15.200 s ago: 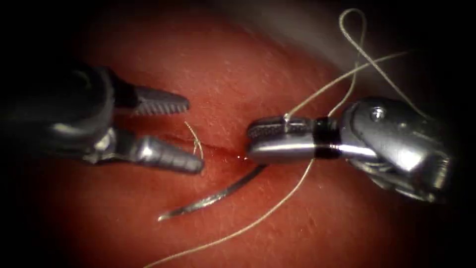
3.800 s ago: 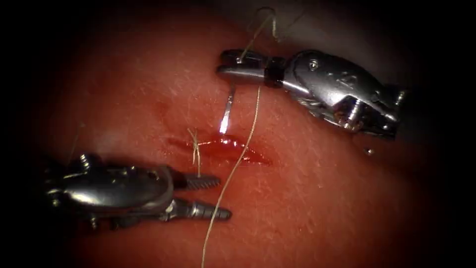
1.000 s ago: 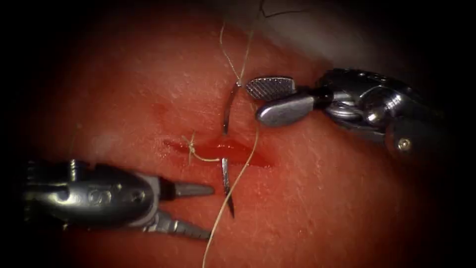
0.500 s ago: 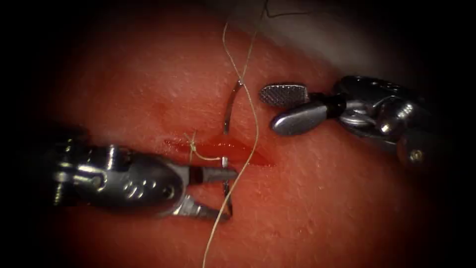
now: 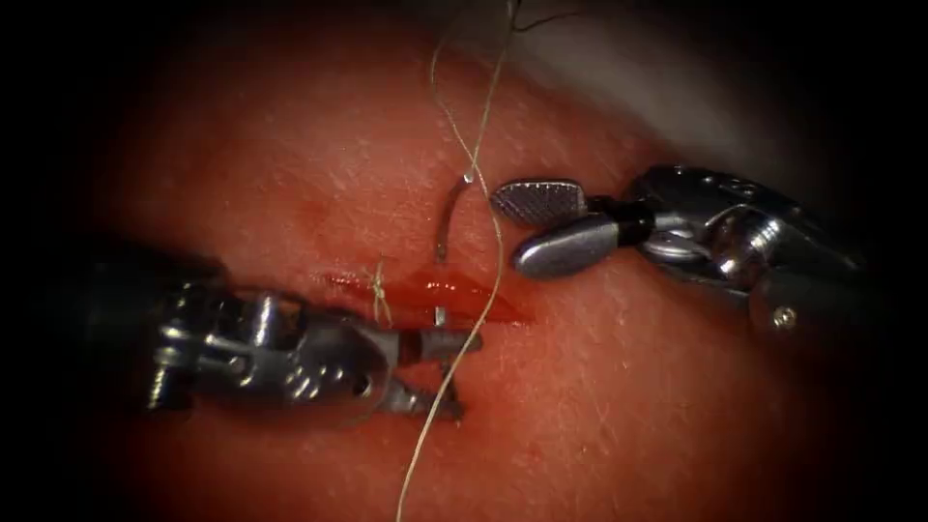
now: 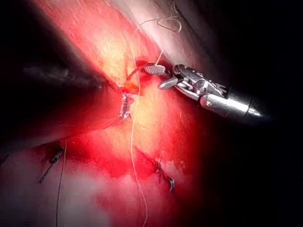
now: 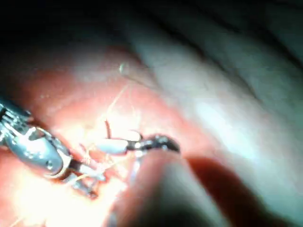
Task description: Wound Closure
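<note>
I count two of my slim steel grippers: my left gripper [image 5: 447, 372] and my right gripper [image 5: 541, 224]. There is one piece of reddish pork tissue [image 5: 628, 387], with one short wet cut [image 5: 454, 295] across it. One curved steel needle [image 5: 447, 217] is here. One long pale thread [image 5: 488, 116] runs from the needle. One small tied knot of pale thread [image 5: 379, 288] sits on the cut. One patch of glossy red fluid [image 5: 430, 288] lies in the cut.

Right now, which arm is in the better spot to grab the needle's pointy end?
Probably the left. The left tool has its open jaws around the needle tip below the cut. The right tool, jaws open and empty, sits above the cut beside the needle's tail end.
</note>
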You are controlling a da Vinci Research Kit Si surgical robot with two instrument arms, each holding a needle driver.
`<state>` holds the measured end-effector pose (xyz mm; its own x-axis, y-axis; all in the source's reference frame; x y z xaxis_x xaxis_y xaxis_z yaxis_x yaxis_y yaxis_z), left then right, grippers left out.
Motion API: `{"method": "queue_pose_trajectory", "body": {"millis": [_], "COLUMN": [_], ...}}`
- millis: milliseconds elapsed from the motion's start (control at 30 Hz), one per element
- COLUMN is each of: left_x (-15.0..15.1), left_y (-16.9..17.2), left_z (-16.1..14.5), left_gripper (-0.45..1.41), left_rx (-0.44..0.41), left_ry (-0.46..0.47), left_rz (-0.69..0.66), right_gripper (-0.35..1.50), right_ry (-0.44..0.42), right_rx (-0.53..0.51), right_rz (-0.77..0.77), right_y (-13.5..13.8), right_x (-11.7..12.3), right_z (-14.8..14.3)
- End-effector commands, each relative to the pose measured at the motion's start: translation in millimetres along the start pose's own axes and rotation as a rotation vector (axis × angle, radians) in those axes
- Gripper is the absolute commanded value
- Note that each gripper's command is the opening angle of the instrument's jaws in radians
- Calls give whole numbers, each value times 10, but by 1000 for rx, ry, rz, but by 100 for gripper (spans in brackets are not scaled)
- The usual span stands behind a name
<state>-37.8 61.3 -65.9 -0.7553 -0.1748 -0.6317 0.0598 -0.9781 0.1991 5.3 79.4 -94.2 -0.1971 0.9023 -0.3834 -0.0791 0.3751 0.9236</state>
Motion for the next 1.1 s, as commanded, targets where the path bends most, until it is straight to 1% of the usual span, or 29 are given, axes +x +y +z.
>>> {"method": "queue_pose_trajectory", "body": {"millis": [33,67,133,267,333,467,500,533,567,633,667,700,733,867,900,933,1000,1067,1100], "left_x": [0,-1,-4,-7,-5,11,19,22,29,38,41,42,46,46,45,43,40,37,36], "left_y": [2,-1,-4,-2,-2,-4,-7,-9,-13,-15,-14,-13,-10,-4,-2,4,11,14,15], "left_z": [4,2,-2,-7,-10,-21,-27,-30,-38,-52,-56,-58,-65,-71,-72,-77,-81,-86,-87], "left_gripper": [1,-11,-35,-35,-35,-35,-35,-35,-35,-35,-35,-35,-35,-35,-35,-35,-35,-35,-35], "left_rx": [4,29,40,57,52,15,-12,-24,-58,-135,-165,-181,-241,-318,-344,-401,-445,-488,-501], "left_ry": [-4,-11,-22,-27,-14,55,86,104,144,209,231,250,296,310,312,317,320,325,332], "left_rz": [-1,2,9,-5,-36,-101,-155,-183,-259,-388,-433,-451,-529,-624,-658,-709,-739,-755,-749], "right_gripper": [130,130,128,126,126,123,123,123,121,113,108,105,98,94,93,91,88,83,76], "right_ry": [3,5,8,10,10,10,10,10,10,9,8,8,8,5,4,2,3,-16,-40], "right_rx": [-1,-3,-7,-9,-9,-9,-9,-8,-8,-7,-6,-6,-5,-1,0,2,2,26,38], "right_rz": [1,6,12,12,18,18,18,18,18,18,18,24,25,26,27,29,31,37,8], "right_y": [6,6,6,7,7,7,6,6,5,2,2,1,1,0,-1,-3,-5,-13,-21], "right_x": [0,0,-1,-1,-1,-1,-1,-2,-3,-4,-4,-5,-4,-3,-2,-1,0,4,6], "right_z": [6,6,6,6,6,6,6,6,5,4,4,3,2,-3,-5,-8,-10,-10,-6]}}
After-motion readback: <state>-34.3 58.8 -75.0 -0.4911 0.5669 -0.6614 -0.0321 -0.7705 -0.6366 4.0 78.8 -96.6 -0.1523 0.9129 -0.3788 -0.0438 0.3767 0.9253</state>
